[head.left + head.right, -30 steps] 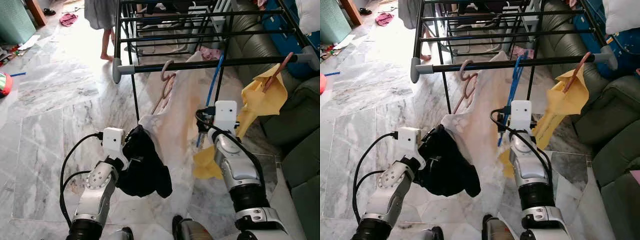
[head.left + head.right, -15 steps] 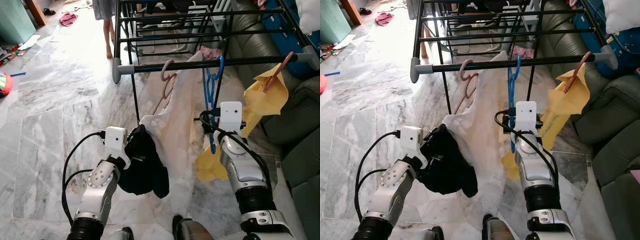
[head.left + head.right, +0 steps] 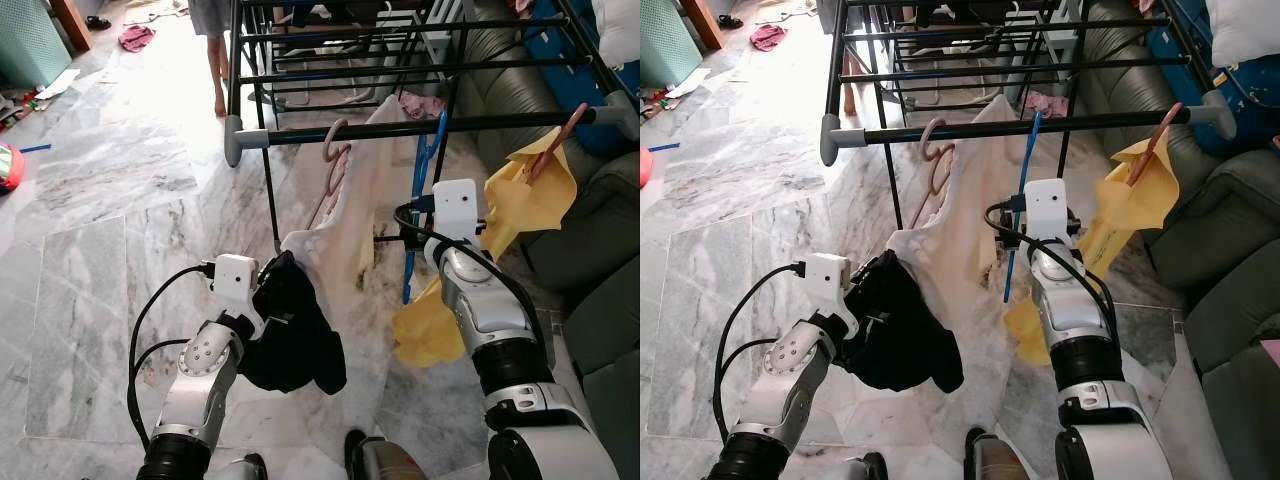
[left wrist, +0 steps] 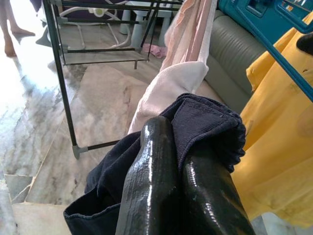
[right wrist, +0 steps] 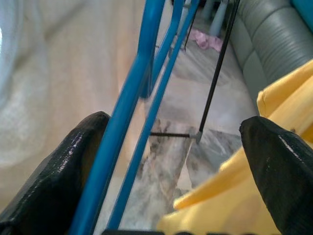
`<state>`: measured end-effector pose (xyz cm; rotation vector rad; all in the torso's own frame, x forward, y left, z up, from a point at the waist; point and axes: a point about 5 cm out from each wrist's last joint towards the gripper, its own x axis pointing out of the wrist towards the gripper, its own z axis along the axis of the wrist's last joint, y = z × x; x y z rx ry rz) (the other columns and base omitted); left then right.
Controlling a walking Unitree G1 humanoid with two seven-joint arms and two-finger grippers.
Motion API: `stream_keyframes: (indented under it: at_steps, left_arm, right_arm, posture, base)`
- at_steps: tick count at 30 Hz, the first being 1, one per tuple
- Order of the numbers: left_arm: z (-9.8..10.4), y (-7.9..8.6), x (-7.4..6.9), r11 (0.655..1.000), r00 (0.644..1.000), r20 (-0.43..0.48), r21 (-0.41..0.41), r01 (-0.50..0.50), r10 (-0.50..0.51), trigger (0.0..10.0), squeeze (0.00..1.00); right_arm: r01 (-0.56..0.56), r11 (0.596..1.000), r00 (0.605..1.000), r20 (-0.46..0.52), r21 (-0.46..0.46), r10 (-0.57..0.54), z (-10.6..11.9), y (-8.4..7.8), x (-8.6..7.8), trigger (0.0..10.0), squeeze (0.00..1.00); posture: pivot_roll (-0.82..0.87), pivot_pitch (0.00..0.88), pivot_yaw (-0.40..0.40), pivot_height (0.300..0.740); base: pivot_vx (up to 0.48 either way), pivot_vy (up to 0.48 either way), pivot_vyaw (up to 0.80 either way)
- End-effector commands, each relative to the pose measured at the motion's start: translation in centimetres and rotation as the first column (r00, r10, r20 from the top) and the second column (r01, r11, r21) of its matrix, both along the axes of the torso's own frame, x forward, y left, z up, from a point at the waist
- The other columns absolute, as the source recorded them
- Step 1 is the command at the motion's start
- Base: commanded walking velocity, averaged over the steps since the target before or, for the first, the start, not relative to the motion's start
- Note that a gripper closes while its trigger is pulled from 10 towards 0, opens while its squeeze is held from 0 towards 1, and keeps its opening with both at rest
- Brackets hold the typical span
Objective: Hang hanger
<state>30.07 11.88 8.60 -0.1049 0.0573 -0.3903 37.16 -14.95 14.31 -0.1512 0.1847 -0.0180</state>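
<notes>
A blue hanger (image 3: 424,190) hangs edge-on, its hook over the front black rail (image 3: 330,133) of the drying rack. My right gripper (image 5: 173,122) is open just below the rail. Its fingers (image 5: 54,181) stand wide apart, and the hanger's blue bars (image 5: 142,93) run between them, close to one finger. My left gripper (image 4: 181,196) is low at the left, shut on a dark navy garment (image 3: 295,335). A pink hanger (image 3: 335,150) with a pale cream cloth (image 3: 350,230) hangs left of the blue one. A yellow cloth (image 3: 525,195) hangs to its right.
More black rails (image 3: 400,70) of the rack run behind the front one. A green sofa (image 3: 600,260) stands close on the right. A person's bare legs (image 3: 215,65) are at the back left, on the marble floor (image 3: 110,230). Clutter lies far left.
The blue hanger, seen broadside half a second ago, now hangs edge-on from the rail. My right wrist has risen a little. My left arm has hardly moved.
</notes>
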Motion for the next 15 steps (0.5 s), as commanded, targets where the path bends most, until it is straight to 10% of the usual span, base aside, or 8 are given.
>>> stream_keyframes:
  at_steps: [1, 15]
  left_arm:
    - [0.0, -0.1, 0.1, 1.0, 1.0, 0.0, 0.01, 0.001, -0.001, 10.0, 0.0]
    - [-0.1, -0.2, 0.3, 1.0, 1.0, -0.01, 0.018, 0.006, -0.006, 10.0, 0.0]
  right_arm:
    - [0.016, 1.0, 1.0, -0.012, -0.001, -0.016, 0.1, 0.0, 0.2, 10.0, 0.0]
    - [0.088, 0.994, 0.996, 0.021, -0.071, -0.086, 0.1, -1.8, -0.4, 10.0, 0.0]
  posture:
    - [-0.16, 0.215, 0.013, 0.74]
    - [-0.17, 0.211, 0.027, 0.74]
  base:
    - [0.0, 0.0, 0.0]
    - [0.0, 0.0, 0.0]
